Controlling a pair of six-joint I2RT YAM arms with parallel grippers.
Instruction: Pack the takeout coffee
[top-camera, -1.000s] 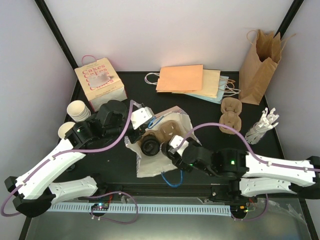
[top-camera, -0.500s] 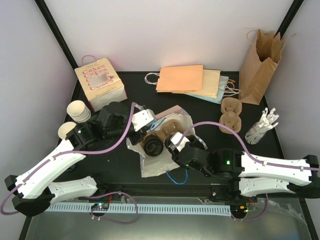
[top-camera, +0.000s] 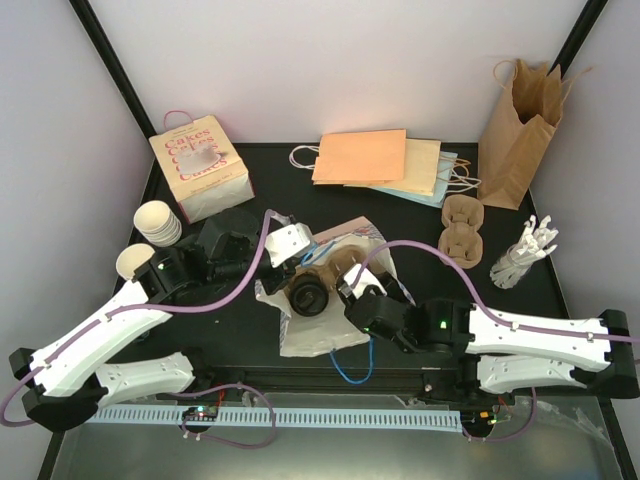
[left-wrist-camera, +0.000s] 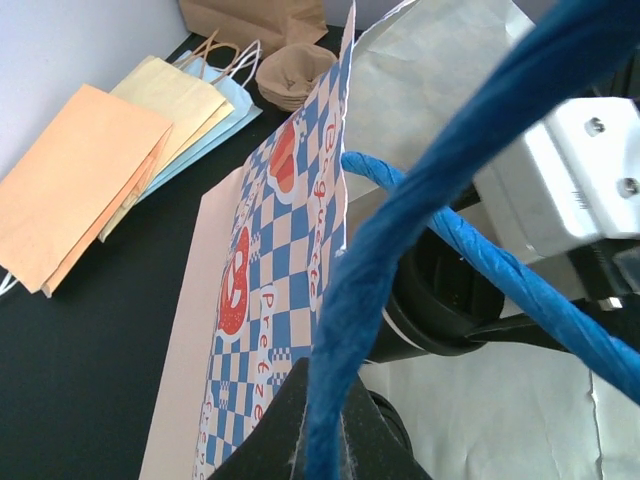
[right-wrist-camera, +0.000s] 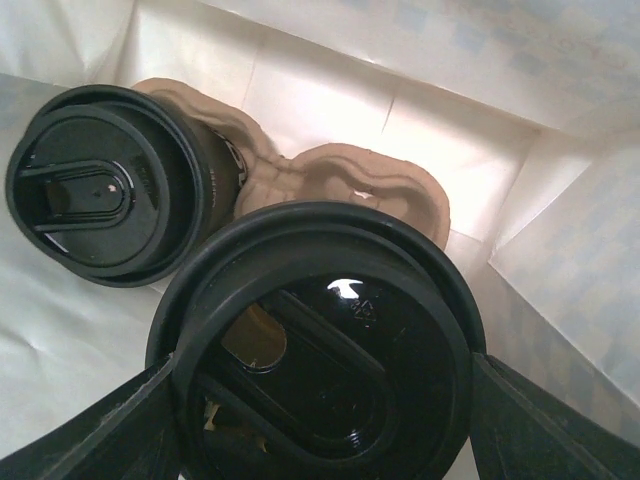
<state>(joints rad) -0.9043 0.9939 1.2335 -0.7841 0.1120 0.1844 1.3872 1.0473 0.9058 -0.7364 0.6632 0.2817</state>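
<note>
One lidded cup (right-wrist-camera: 322, 330) clamped in right gripper (right-wrist-camera: 320, 405), left gripper (left-wrist-camera: 325, 425) pinching blue bag handle (left-wrist-camera: 400, 225)

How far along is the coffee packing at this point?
Done: one black-lidded cup sits in the brown pulp carrier inside the white paper bag. In hand: the right gripper holds a second black-lidded cup at the bag, while the left gripper pinches its blue rope handle. Left: setting that cup into the carrier.

light: bright, even | glare: spot on lid (right-wrist-camera: 320, 350) | left-wrist foreground: blurred
</note>
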